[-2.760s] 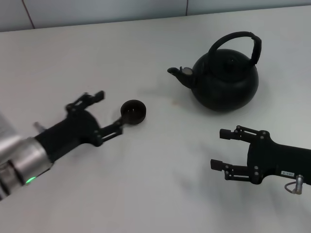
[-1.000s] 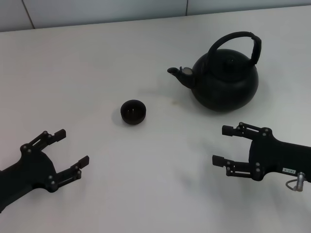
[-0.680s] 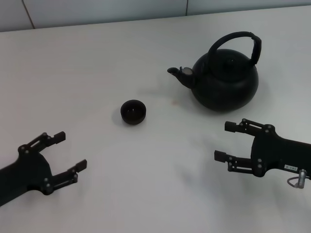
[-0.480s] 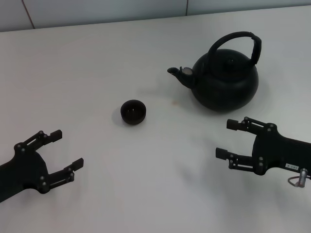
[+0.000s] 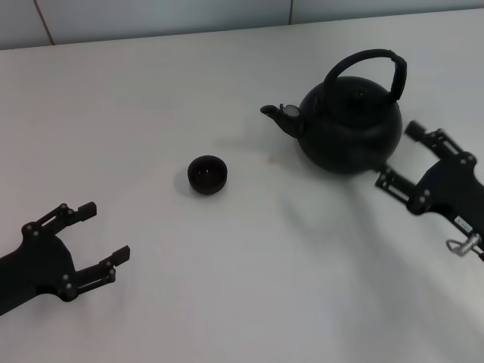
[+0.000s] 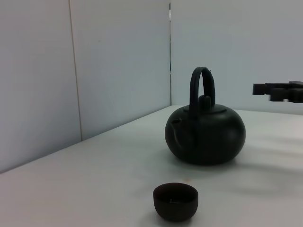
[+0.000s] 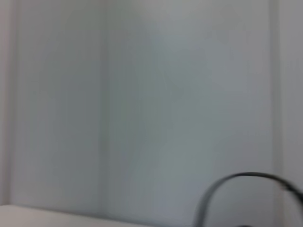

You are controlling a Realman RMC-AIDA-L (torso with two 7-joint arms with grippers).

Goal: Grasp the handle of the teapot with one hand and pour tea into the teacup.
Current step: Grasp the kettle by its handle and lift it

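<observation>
Head view shows the teapot (image 5: pixel 349 127) upright on the worktop (image 5: pixel 249 272), cup (image 5: pixel 206 174) well apart. Right end effector (image 5: pixel 401 155), released, is raised beside the pot, at handle (image 5: pixel 370 64) height; closing here would meet only air. Left end effector (image 5: pixel 94 238) rests released, near.

A lab-like test bench: bare white table (image 5: pixel 151 91); plain panelled wall (image 6: pixel 118 71).

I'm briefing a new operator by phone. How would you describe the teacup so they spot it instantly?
Start at the big black teapot toward the white table's far right. Follow its spout outward and nearer: the teacup stands alone there. It is tiny, round, dark, handleless and open-topped.
</observation>
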